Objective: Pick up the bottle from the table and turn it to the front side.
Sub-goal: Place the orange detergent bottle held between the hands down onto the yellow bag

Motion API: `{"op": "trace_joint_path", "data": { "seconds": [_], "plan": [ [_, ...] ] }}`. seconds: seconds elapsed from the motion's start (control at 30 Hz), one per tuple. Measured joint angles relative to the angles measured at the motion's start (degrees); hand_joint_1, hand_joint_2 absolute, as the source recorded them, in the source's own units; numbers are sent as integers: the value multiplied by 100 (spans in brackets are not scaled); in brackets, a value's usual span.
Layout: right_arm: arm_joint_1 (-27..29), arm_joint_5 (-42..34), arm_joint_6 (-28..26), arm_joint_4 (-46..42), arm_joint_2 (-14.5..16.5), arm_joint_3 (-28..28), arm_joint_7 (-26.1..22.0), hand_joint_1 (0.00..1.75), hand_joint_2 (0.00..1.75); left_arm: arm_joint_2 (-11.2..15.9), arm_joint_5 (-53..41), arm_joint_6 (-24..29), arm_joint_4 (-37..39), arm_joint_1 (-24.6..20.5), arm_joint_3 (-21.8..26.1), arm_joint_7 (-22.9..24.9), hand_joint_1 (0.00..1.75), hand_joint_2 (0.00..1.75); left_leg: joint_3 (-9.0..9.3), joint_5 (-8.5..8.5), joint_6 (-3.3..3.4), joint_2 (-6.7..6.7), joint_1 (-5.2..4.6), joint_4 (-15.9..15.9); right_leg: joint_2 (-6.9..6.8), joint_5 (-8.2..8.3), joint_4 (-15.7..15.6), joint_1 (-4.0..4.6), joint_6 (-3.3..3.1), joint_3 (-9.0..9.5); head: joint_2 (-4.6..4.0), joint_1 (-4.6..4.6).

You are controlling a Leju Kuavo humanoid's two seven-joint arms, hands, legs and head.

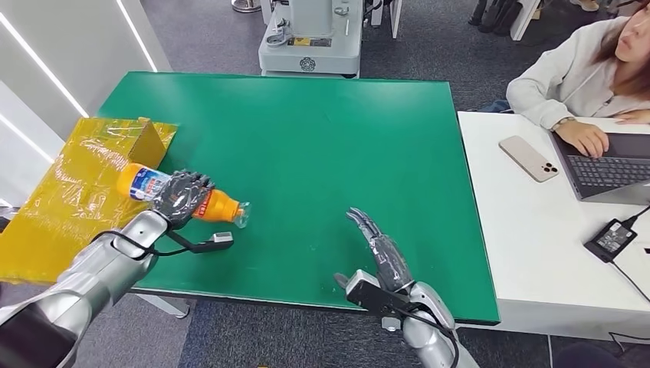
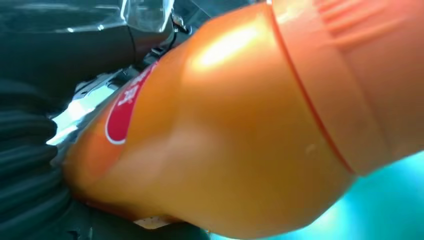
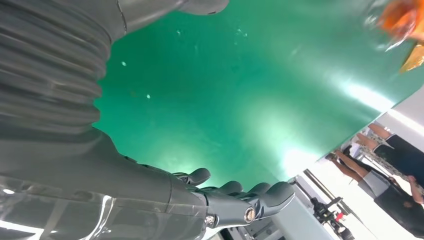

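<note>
Near the left edge of the green counter, the left robot hand grips the orange bottle around its middle. The bottle lies almost level, its long axis running across the counter, cap toward the right. The right robot hand stays well apart near the front edge, fingers spread, holding nothing.

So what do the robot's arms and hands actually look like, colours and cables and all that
Both arms are shiny silver metal tubes. The left hand and right hand are dark grey with many jointed fingers. Behind the right hand sits a grey ribbed cover. Black cables loop along the wrists, beside small black camera blocks.
</note>
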Motion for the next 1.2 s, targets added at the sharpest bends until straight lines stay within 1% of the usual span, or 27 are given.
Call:
{"op": "trace_joint_path", "data": {
  "seconds": [0.1, 0.2, 0.3, 0.43, 0.5, 0.6, 0.77, 0.9, 1.03, 1.2],
  "plan": [
    [103, -103, -25, -76, -59, -21, -38, 0, 175, 179, 217, 126, 66, 127, 183, 107, 175, 175, -4, 0, -1, -7, 1, 0, -8, -2, 0, 2, -1, 0, 0, 1],
    [247, -205, -80, -164, -123, -44, -80, 0, 175, 255, 709, 257, 98, 176, 588, 74, 175, 175, -5, -1, -1, -7, 1, 0, -8, -2, 0, 2, -1, 0, 0, 2],
    [399, -257, -99, -248, -156, -46, -112, 0, 175, 285, 1164, 297, 100, 213, 1201, -85, 175, 175, -6, -1, -1, -4, 1, 0, -7, -2, -1, 1, -1, 0, 0, 1],
    [480, -279, -84, -321, -158, -42, -139, 0, 175, 293, 1443, 299, 94, 272, 1896, -378, 175, 175, -5, -1, -2, -4, 1, 0, -7, -1, -1, 1, -2, 0, 0, 2],
    [479, -281, -57, -340, -156, -33, -140, 0, 175, 280, 1464, 299, 92, 294, 2195, -533, 175, 175, -4, -1, -2, -5, 1, 0, -7, -1, -1, 2, -2, 0, 0, 2],
    [447, -280, 8, -340, -142, 1, -143, 0, 175, 247, 1247, 298, 92, 262, 2499, -608, 175, 175, -3, 0, -2, -5, 1, 0, -7, -1, -1, 2, -2, 0, 0, 2],
    [356, -279, 38, -324, -114, 54, -161, 0, 175, 161, 940, 238, 92, 79, 2603, -668, 175, 175, -4, 0, -2, -7, 1, 1, -10, 0, -1, 2, -2, 1, 0, 2],
    [316, -285, 74, -309, -102, 72, -167, 0, 175, 43, 912, 54, 92, 18, 2660, -757, 175, 175, -5, 0, -2, -5, 0, 1, -9, 0, -1, 1, -2, 1, 0, 2],
    [265, -330, 109, -257, -103, 87, -221, 0, 175, -83, 661, -31, 99, 151, 2667, -705, 175, 175, -5, -1, -2, -5, 0, 1, -9, -1, -2, 0, -2, 0, 0, 2],
    [255, -455, 75, -170, -160, 100, -375, 0, 175, -214, 440, -231, 163, 339, 2652, -492, 175, 175, -5, -1, -2, -6, 0, 1, -10, -1, -3, 1, -2, 0, 0, 2]
  ]
}}
